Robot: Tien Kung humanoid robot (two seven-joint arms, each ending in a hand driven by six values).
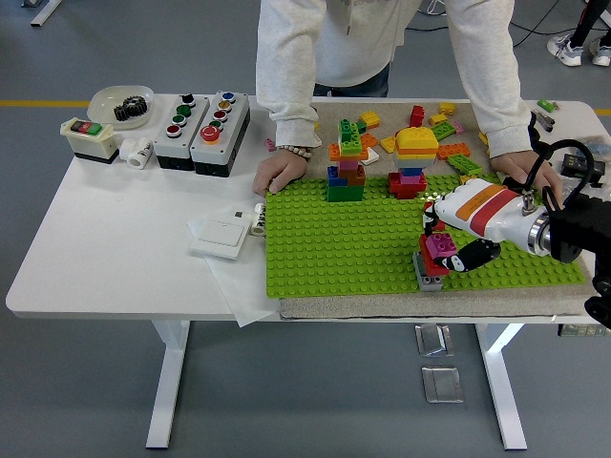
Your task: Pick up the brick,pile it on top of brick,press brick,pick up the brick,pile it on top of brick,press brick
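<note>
Near the front right of the green baseplate (334, 239) stands a small stack: a grey brick (421, 280) at the bottom, a red brick (431, 263) on it, and a magenta brick (439, 244) on top. My right hand (451, 240), white with an orange and red band, reaches in from the right. It is half open at the magenta brick, with fingers over the brick's far side and the black thumb (474, 256) at its near right. My left arm is out of the picture.
A person leans over the far side, one hand (279, 172) on the baseplate's far left corner and the other (530, 170) at its far right. Two brick towers (346, 162) (412, 157) stand at the back, with loose bricks (449, 124) behind. Button boxes (205, 119), a bowl (122, 100) and a wall switch (221, 232) lie left.
</note>
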